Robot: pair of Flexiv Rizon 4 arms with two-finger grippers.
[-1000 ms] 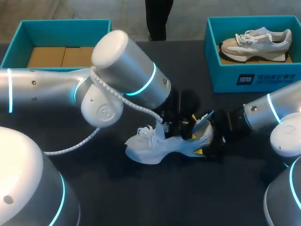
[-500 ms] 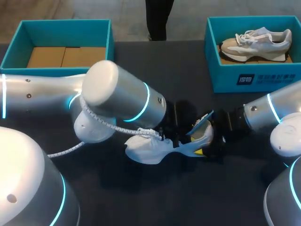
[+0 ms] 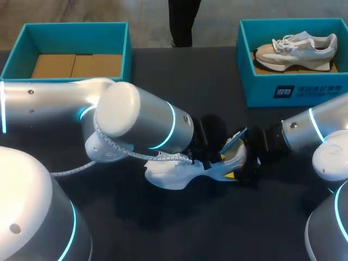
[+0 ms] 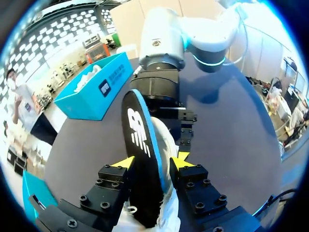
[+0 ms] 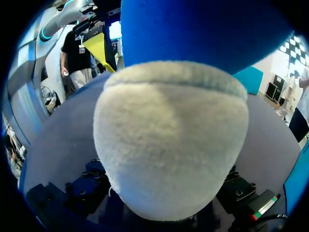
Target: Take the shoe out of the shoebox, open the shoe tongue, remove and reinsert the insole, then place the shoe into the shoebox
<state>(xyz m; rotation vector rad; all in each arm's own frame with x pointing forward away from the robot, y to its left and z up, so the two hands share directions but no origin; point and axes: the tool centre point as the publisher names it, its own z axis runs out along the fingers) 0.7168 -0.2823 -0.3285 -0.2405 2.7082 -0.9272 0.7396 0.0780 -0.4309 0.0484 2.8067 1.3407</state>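
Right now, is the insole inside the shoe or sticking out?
Partly out: the insole stands up from the shoe, pinched by the left gripper.

Dark matte table (image 3: 185,76), evenly lit, faint soft shadows

In the left wrist view, the near end of the black, blue-edged insole (image 4: 137,145) is lost to you between the clamping fingers of the left gripper (image 4: 153,162), down inside the white lace-up sneaker (image 4: 166,145). In the head view, your left arm's silver wrist (image 3: 138,122) covers just the sneaker's upper edge by the laces at the frame's centre. Toe and heel show, and the left gripper sits in plain view just past the end of that arm. Right of centre, the right gripper (image 3: 247,163) is a dark mass behind the heel, too dim to make out. The teal cardboard shoebox (image 3: 255,87) at upper right is cut by the frame's edge. In the right wrist view, the blurred heel blocks nearly everything ahead, and the insole rising from it is cut off by the rim.
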